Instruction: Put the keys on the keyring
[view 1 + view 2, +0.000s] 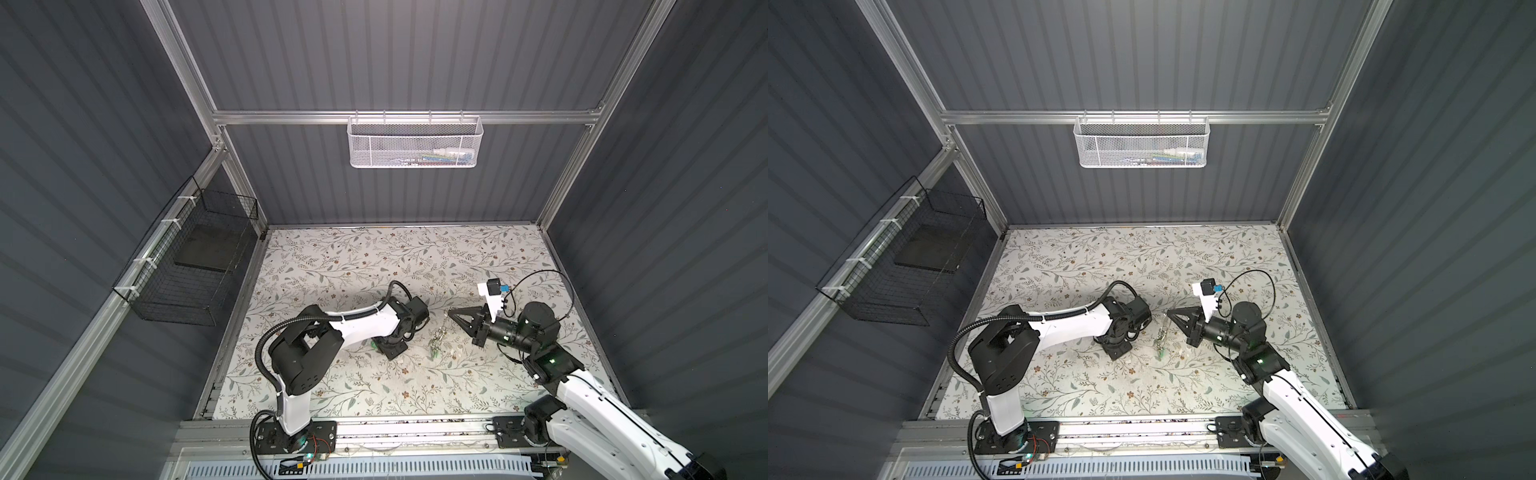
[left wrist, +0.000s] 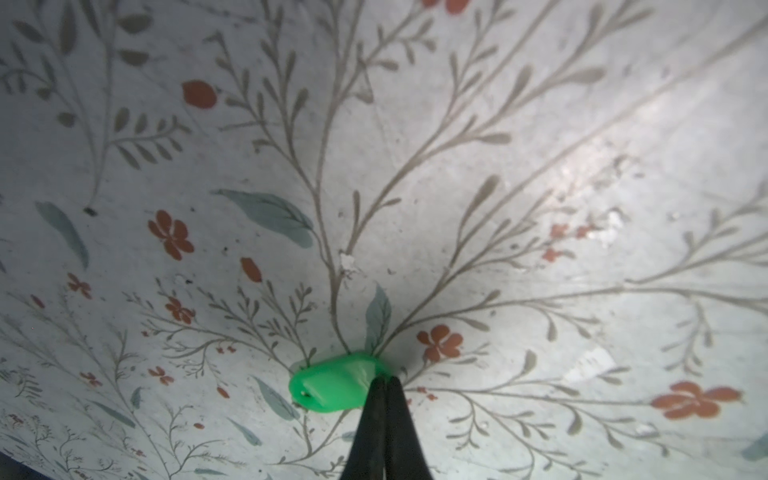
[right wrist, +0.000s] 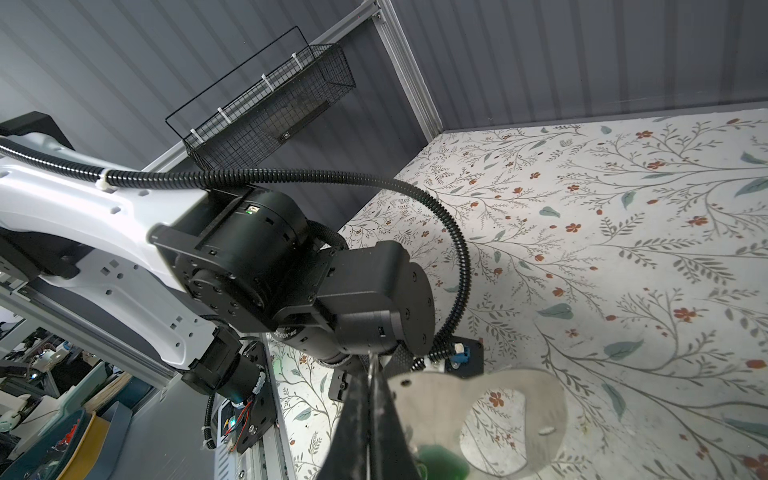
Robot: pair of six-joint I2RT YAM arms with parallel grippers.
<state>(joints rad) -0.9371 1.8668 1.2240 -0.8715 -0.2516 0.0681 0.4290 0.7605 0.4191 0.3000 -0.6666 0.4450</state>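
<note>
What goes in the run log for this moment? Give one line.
left fingers: shut on green key | right fingers: shut on keyring | held key not yet on keyring

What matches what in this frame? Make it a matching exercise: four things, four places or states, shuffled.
Things:
1. left gripper
2. right gripper
3. white mesh basket
4. black wire basket

Places or states:
A. hangs at the back wall
B. shut on the keyring
C. hangs at the side wall
D. shut on a green key

Pairs: 1-D, 2-B, 3-A, 4-C
</note>
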